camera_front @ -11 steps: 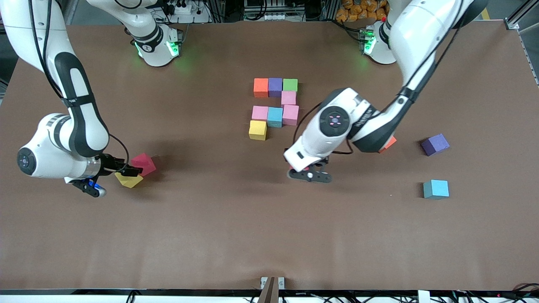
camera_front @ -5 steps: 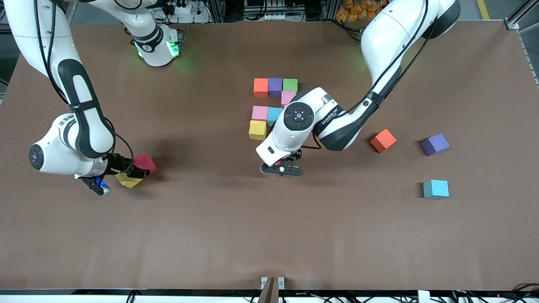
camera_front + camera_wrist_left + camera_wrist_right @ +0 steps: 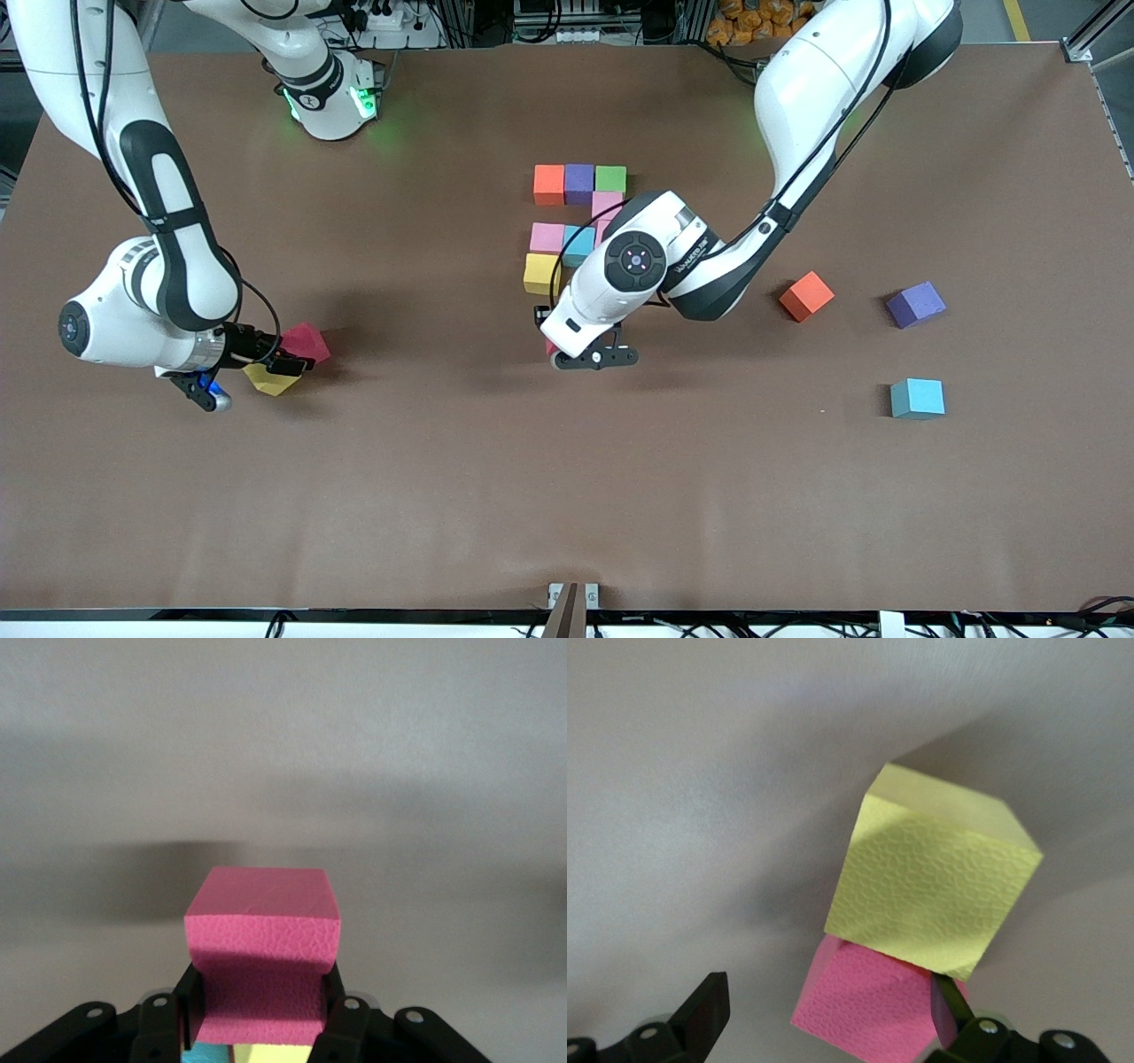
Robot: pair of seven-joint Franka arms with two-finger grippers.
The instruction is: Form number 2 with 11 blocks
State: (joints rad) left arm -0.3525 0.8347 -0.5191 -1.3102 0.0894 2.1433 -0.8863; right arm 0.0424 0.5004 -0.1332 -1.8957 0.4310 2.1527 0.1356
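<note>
Brown table [image 3: 567, 496] spread wide under the lights. Small grey bracket [image 3: 573, 595] clipped to its edge nearest the front camera, midway along. Metal frame rail [image 3: 1088, 40] at the corner toward the left arm's end. Tangled black cables [image 3: 567, 27] and a heap of orange items [image 3: 753, 19] past the edge by the bases.

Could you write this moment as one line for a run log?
left end effector: shut on pink block | right end effector: open by yellow block

pink blocks [image 3: 605, 213] | half hidden by left arm [image 3: 709, 257]
</note>
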